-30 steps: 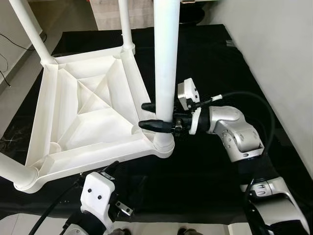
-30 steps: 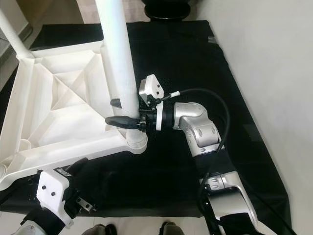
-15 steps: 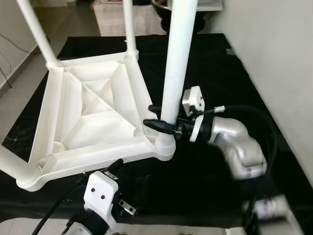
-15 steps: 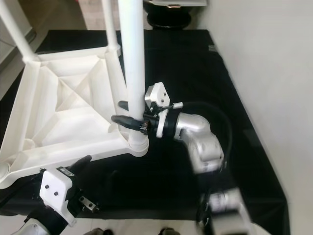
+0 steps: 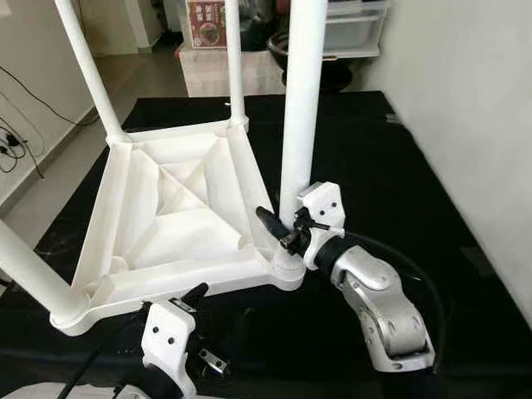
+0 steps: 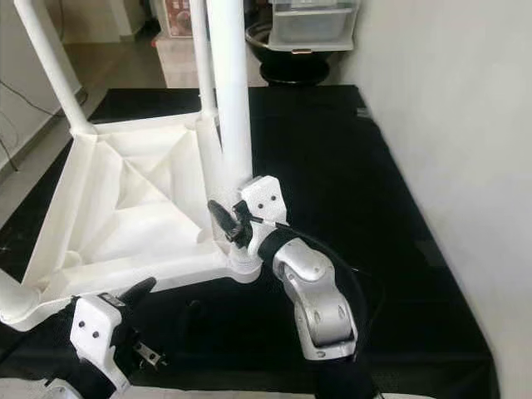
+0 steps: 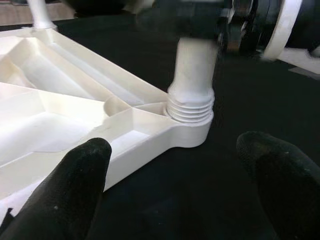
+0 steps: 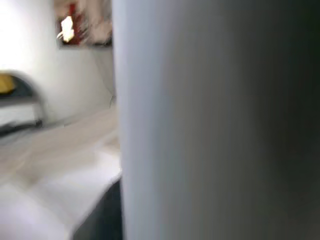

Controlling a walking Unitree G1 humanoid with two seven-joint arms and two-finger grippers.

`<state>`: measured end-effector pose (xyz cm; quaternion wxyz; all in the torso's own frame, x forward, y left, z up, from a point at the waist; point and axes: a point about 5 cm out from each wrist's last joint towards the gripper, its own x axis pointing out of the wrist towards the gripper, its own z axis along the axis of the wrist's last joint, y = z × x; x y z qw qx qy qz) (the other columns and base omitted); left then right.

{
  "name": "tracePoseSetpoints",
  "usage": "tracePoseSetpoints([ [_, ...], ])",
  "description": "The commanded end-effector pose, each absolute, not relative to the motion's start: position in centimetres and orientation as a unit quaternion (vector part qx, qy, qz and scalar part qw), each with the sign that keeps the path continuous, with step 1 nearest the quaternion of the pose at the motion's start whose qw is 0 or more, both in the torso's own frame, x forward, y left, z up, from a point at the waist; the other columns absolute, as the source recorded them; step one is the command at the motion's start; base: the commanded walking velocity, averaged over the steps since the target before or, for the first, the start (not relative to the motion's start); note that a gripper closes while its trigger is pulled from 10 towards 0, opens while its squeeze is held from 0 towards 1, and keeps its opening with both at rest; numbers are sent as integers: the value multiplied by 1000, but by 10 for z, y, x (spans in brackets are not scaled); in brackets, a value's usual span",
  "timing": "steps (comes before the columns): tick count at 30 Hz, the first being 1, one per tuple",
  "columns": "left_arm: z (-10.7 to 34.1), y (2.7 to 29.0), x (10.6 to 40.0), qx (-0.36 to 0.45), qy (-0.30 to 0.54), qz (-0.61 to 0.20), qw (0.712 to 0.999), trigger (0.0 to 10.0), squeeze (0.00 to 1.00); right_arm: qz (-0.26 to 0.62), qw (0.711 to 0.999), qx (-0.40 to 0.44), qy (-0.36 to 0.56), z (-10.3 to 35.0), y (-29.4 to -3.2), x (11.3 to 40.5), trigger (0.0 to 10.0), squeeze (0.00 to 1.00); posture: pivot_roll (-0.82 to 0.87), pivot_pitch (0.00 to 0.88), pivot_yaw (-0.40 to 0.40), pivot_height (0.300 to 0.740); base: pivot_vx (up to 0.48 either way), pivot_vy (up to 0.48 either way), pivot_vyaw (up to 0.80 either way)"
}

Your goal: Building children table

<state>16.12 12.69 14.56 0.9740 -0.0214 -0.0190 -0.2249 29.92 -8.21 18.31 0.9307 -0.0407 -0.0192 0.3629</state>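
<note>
While clamped on the leg [image 5: 298, 125] near its socket, right tool [image 5: 283, 234] has rotated sideways; left tool [image 7: 180, 185], fingers apart, hovers beside the socket.

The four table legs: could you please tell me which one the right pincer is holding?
The near-right leg, at the tabletop corner closest to the right pincer, which grips it just above its threaded socket. The other three legs stand free.

Black mat [image 5: 391, 158] covers the work table, running up to the white wall [image 5: 465, 108] on the right. Beyond its far edge: a dark round bowl-like object [image 6: 293, 65], a clear plastic storage bin [image 6: 314, 21], a red-printed box [image 5: 206, 18]. Black cables [image 5: 18, 137] on the light floor [image 5: 50, 166], far left.
</note>
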Motion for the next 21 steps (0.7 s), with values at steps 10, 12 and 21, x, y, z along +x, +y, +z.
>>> tracePoseSetpoints([
  [10,139,127,163,-39,-17,-236,971,10000,0,517,854,-23,-59,212,-79,307,10000,639,14,71,15,740,0,0,0],
  [12,138,126,163,-42,-17,-238,970,10000,0,574,815,-47,-69,219,-81,308,10000,0,14,67,14,740,0,0,0],
  [21,139,125,163,-46,-20,-239,970,10000,0,662,746,-51,-56,226,-87,313,10000,0,23,70,15,740,0,0,0],
])
